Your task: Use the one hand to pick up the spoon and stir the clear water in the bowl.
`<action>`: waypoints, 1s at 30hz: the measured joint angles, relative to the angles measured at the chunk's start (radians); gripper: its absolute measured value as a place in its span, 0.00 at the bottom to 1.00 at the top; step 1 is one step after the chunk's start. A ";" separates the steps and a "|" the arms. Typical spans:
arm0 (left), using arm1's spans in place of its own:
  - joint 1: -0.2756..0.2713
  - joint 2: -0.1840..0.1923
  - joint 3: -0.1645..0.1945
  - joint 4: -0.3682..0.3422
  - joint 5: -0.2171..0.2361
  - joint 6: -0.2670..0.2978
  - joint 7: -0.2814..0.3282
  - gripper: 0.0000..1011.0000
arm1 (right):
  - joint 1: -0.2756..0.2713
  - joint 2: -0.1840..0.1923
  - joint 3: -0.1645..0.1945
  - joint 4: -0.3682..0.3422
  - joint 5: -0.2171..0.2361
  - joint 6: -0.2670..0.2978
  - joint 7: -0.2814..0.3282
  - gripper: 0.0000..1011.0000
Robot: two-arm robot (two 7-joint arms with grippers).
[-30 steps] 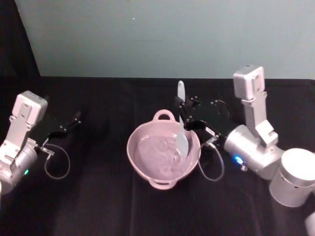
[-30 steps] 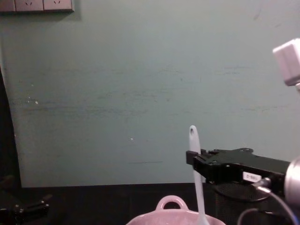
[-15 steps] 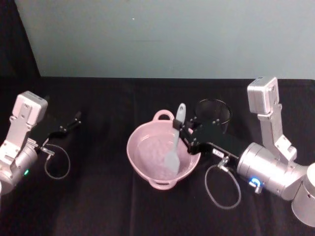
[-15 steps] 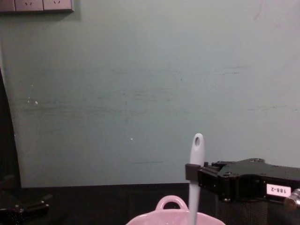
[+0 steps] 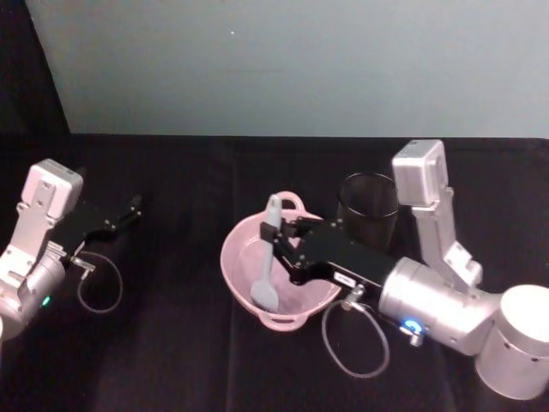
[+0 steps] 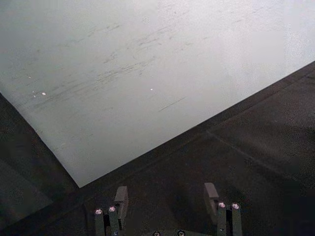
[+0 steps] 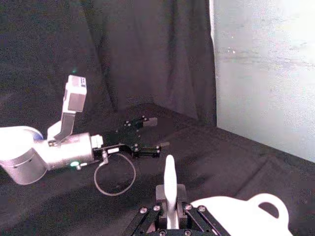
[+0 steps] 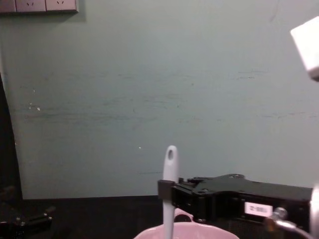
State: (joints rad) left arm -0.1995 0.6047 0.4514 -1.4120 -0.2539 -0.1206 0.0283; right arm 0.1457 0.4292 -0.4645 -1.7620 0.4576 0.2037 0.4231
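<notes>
White spoon (image 5: 268, 262) clamped in right gripper (image 5: 279, 240), which half-hides bowl (image 5: 232, 262); left gripper (image 5: 129, 209) open.

Tabletop (image 5: 189, 369) taken in from above by the head view, angled forward and down, bowl (image 5: 240, 257) and spoon (image 5: 269, 257) shared with the low, close chest view faced at the wall (image 8: 149, 74), left gripper (image 7: 155, 132) caught far off by the right wrist view
</notes>
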 joint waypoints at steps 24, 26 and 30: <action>0.000 0.000 0.000 0.000 0.000 0.000 0.000 1.00 | 0.072 -0.128 0.035 0.203 -0.118 -0.140 -0.141 0.11; 0.000 0.000 0.000 0.000 0.000 0.000 0.000 1.00 | 0.055 -0.117 0.045 0.176 -0.127 -0.127 -0.147 0.11; 0.000 0.000 0.000 0.000 0.000 0.000 0.000 1.00 | 0.032 -0.103 0.059 0.141 -0.131 -0.111 -0.147 0.11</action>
State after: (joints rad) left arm -0.1995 0.6047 0.4514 -1.4120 -0.2539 -0.1206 0.0283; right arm 0.1775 0.3262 -0.4056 -1.6209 0.3264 0.0929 0.2761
